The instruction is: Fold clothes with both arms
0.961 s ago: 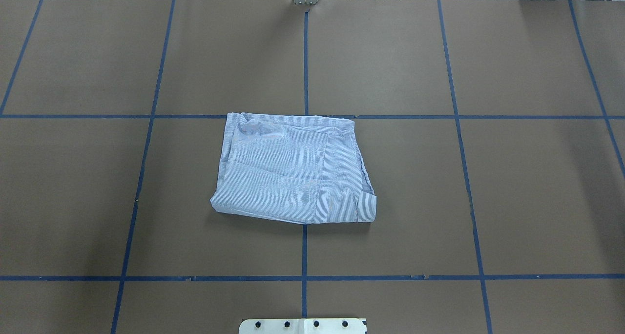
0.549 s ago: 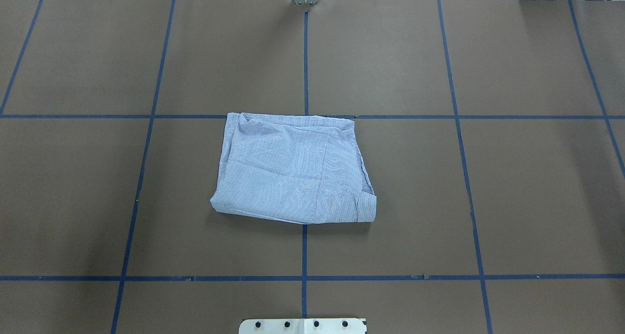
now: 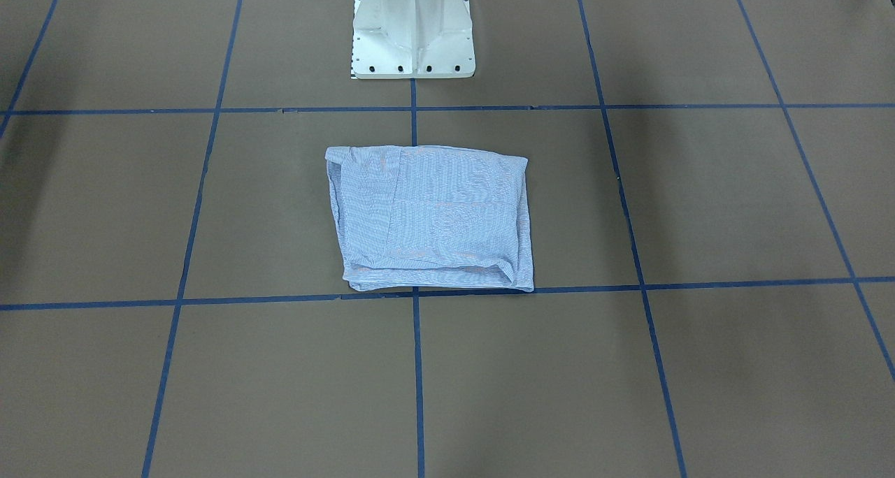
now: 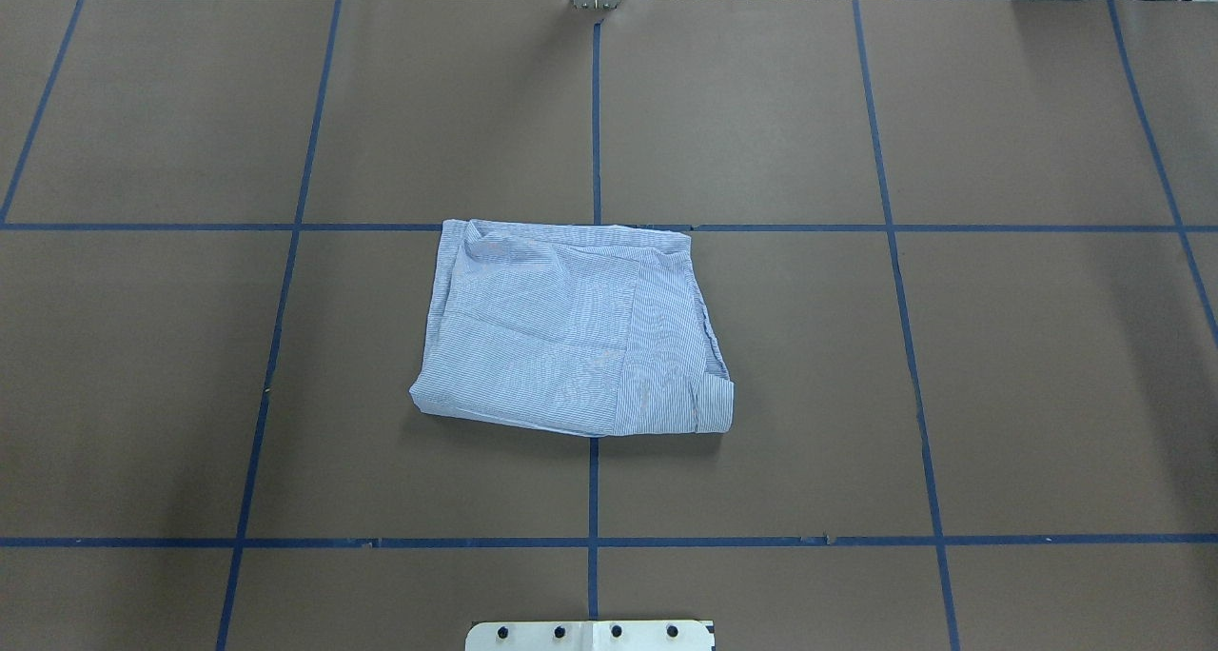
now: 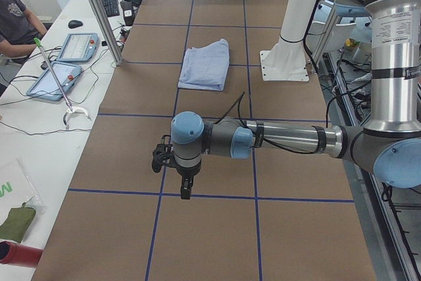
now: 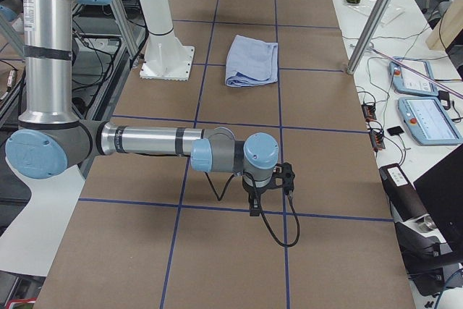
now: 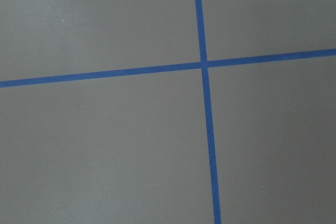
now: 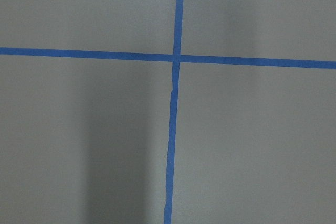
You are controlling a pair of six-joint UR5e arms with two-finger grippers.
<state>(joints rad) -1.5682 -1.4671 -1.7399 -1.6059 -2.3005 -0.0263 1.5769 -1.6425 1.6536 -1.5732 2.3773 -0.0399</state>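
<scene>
Showed the shirt point(image 4: 571, 332) folded centrally on the desk point(image 4: 952, 346), well apart from left fingers point(image 5: 185, 187) and right fingers point(image 6: 255, 204), apart or together impossible to tell; judged folding done, perhaps only edge-straightening ahead.

left arm point(image 5: 283, 137): is reaching out level and low from its elbow point(image 5: 395, 162), with the upper tube standing upright above that joint.
left wrist point(image 5: 187, 137): is turning downward at the end of the forearm.
left claw point(image 5: 185, 190): is pointing straight down; finger spread cannot be told.
right arm point(image 6: 145, 140): is stretching out level in the same pose, its upper tube standing upright.
right wrist point(image 6: 260, 153): is bending downward.
right claw point(image 6: 255, 206): is pointing straight down; finger spread cannot be told.
</scene>
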